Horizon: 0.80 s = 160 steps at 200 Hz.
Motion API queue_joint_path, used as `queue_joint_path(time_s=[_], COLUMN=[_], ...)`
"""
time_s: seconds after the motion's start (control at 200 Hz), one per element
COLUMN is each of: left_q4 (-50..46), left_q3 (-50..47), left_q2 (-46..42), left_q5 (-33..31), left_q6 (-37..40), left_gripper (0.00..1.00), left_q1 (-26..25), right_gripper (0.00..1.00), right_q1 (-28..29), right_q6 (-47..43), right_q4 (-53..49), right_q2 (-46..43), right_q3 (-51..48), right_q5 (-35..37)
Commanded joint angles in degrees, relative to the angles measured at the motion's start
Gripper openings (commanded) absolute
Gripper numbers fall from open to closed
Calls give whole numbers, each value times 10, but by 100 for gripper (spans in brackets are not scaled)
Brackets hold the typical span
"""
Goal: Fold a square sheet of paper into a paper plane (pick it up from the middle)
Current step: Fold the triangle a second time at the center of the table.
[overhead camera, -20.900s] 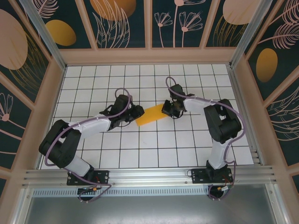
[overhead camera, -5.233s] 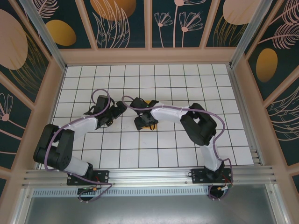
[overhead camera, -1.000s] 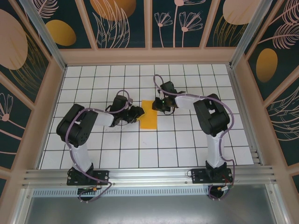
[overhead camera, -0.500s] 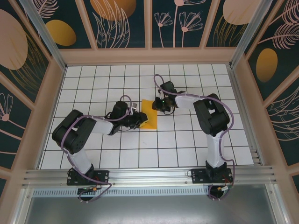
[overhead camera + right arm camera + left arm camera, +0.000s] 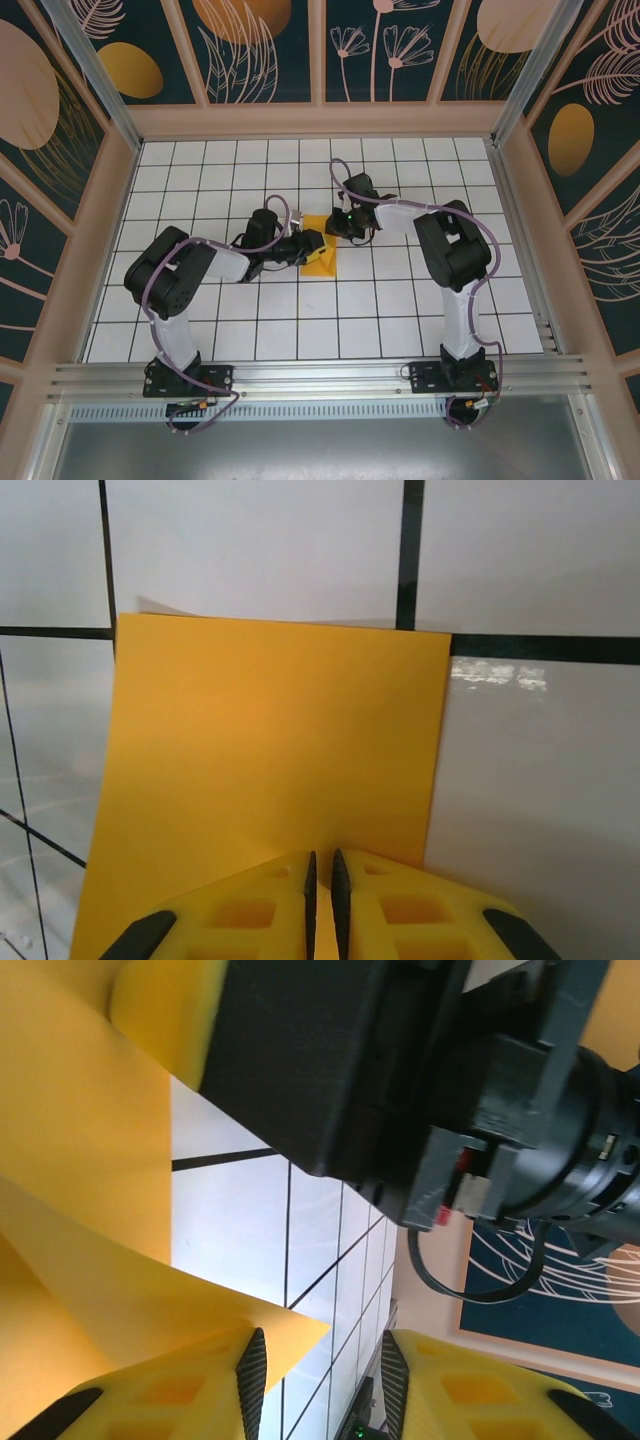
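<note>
The square sheet of paper [image 5: 322, 262] is an orange-yellow folded piece on the tiles at mid-table, with its left part lifted off the floor. My left gripper [image 5: 312, 245] is at that lifted flap. In the left wrist view the jaws [image 5: 322, 1345] stand apart. A corner of the paper [image 5: 90, 1160] drapes over one fingertip [image 5: 252, 1360], and tiles show in the gap. My right gripper [image 5: 343, 226] sits on the sheet's far edge. In the right wrist view its jaws [image 5: 321, 855] are slightly apart, tips down on the flat paper [image 5: 270, 740].
White tiles with black grid lines [image 5: 400, 300] surround the paper. The right gripper's black body [image 5: 330, 1060] hangs very close in front of my left gripper. Patterned walls [image 5: 320, 60] and an aluminium frame [image 5: 320, 375] enclose the table.
My left gripper has moved right onto the sheet, pushed its left side up into a raised flap, and its jaws have widened. The right gripper has moved to the far edge.
</note>
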Motion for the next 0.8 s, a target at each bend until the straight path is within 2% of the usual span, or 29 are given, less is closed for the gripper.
queue_joint_path(time_s=[0.0, 0.195, 0.38, 0.601, 0.796], left_q4=[4, -34, -48, -53, -58], left_q3=[18, 23, 21, 20, 22], left_q2=[14, 16, 17, 17, 16], left_q5=[-12, -35, -49, -54, -55], left_q6=[6, 21, 25, 28, 30], left_gripper=[37, 29, 22, 18, 15], left_q1=[-2, -2, -3, -3, -3], right_gripper=[20, 33, 41, 42, 40], right_q1=[-7, -21, -34, -34, -35], right_q6=[-6, -23, -29, -18, -18], right_q4=[-20, -5, -6, 33, 70], right_q2=[5, -54, -115, -163, -164], right_q3=[1, 0, -42, -135, -161], right_q5=[-18, -71, -89, -139, -186])
